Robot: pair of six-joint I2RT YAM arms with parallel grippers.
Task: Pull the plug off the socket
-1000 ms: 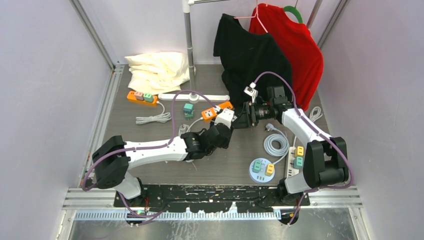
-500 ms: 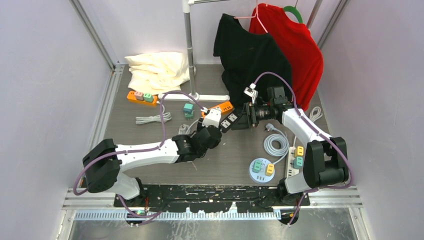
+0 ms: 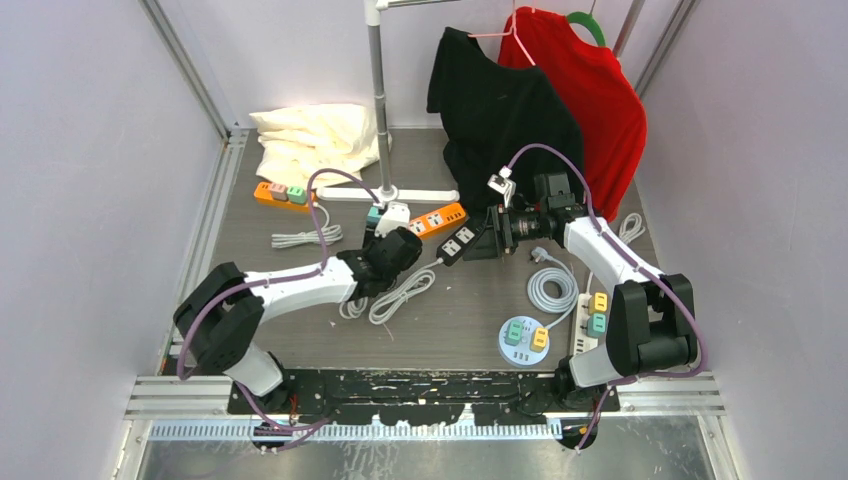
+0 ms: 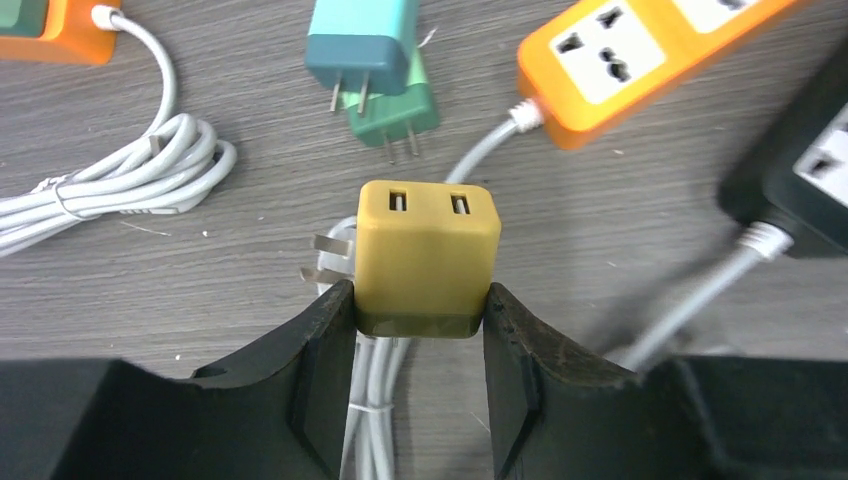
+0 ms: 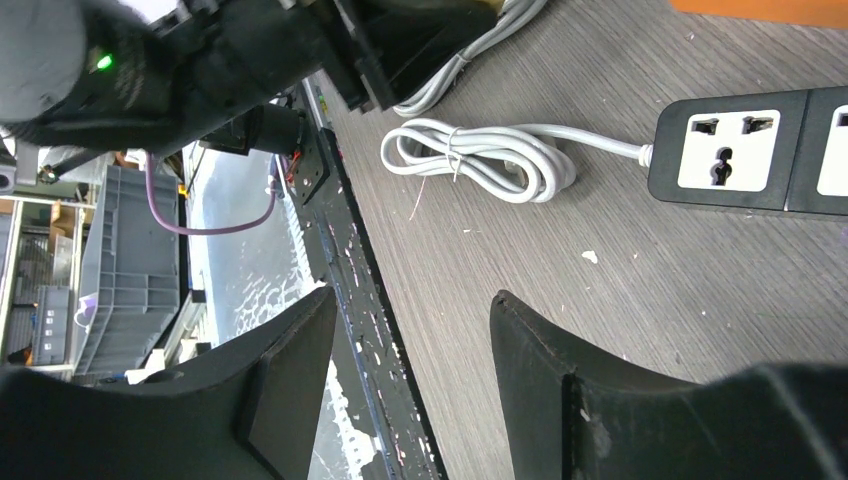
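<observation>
Plastic and small, the thing to be pulled reads as light and rigid.

From the top external camera, the left arm reaches across the table (image 3: 260, 230) toward the orange power strip (image 3: 440, 219). Its wrist covers whatever it carries, so the plug cannot be seen here. The black power strip (image 3: 457, 243) lies just beside the right gripper (image 3: 487, 241), and a coiled white cable (image 3: 396, 295) lies near the left forearm.

In the left wrist view, the left gripper (image 4: 420, 300) is clamped on the yellow plug (image 4: 428, 250), one finger on each flat side of the block's rear part. The plug is clear of any socket, above the tabletop, with its two metal prongs (image 4: 325, 258) showing bare at the left. Its front face carries two small slots. Two teal plugs (image 4: 375, 70) lie loose ahead of it.

I judge the smooth, glossy sides to be somewhat slippery. A firm pinch across those flat faces looks like the right hold, since the shell should not give. Only the rear part sits between the fingers, so a twist could let it slide. The thin prongs are the parts that could bend and are best left untouched.

In the right wrist view, the right gripper (image 5: 410, 310) stands apart with only bare table between its fingers, holding nothing. The black strip's visible sockets are vacant, up at the right.
</observation>
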